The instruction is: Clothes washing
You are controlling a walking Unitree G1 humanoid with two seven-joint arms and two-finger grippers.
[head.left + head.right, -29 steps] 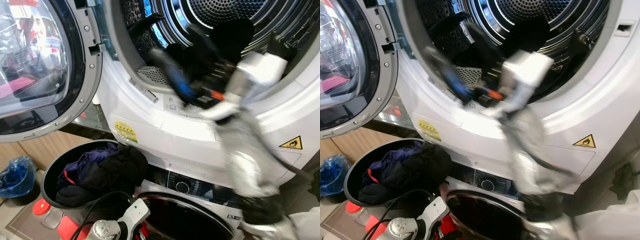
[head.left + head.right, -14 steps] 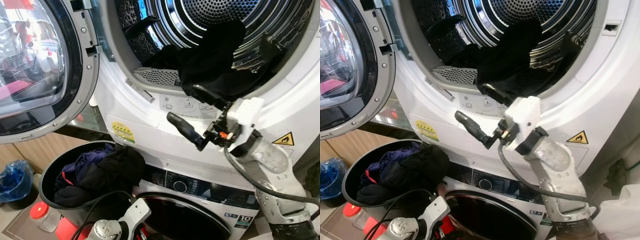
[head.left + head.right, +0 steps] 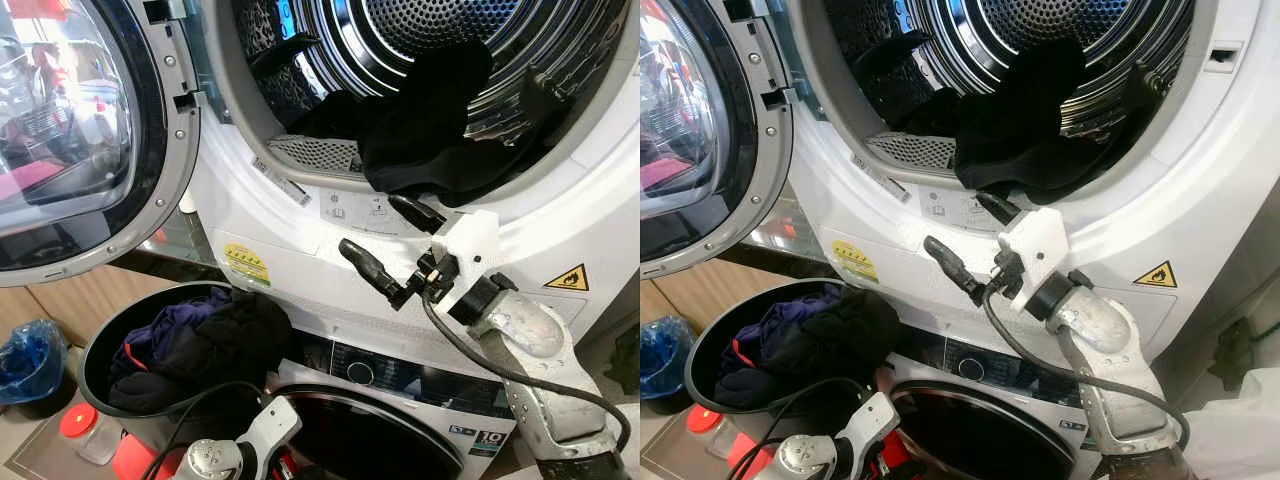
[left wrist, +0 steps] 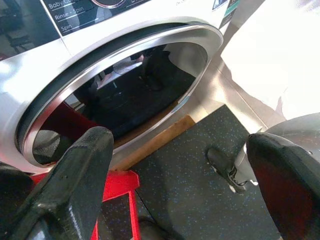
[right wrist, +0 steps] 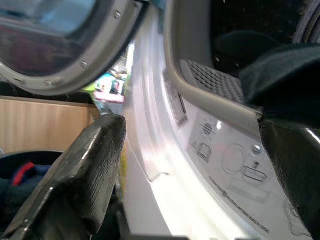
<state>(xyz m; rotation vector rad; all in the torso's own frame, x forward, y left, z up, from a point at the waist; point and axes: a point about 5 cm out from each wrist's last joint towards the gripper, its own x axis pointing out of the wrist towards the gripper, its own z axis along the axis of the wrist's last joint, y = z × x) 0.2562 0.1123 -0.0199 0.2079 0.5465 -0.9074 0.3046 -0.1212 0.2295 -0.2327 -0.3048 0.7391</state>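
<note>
Black garment: a dark cloth [image 3: 430,120] lies draped over the lower lip of the upper drum [image 3: 470,30], part inside, part hanging at the edge.
Drum metal: ribbed, perforated steel, glossy, with a grey lint grille at the front rim.
Right gripper: the right gripper [image 3: 392,240] hangs just below the drum's lip, fingers spread wide, holding nothing.
Basket: a round black basket [image 3: 95,350] near the lower left corner of the machine stack holds a soft heap of dark and purple clothes [image 3: 195,340].
Progress: by the look of it, one piece is loaded and the heap in the basket is left to move.
Door: the glass porthole door [image 3: 700,130], ringed in grey plastic, stands swung open to the left.
Left wrist view: the left gripper [image 4: 180,185] hangs low with fingers wide apart, empty, before the lower machine's chrome-ringed door [image 4: 125,85] and speckled dark floor.
Right wrist view: matte black fingers [image 5: 75,175] frame the white panel below the drum's lip, with dark cloth at one edge.
</note>
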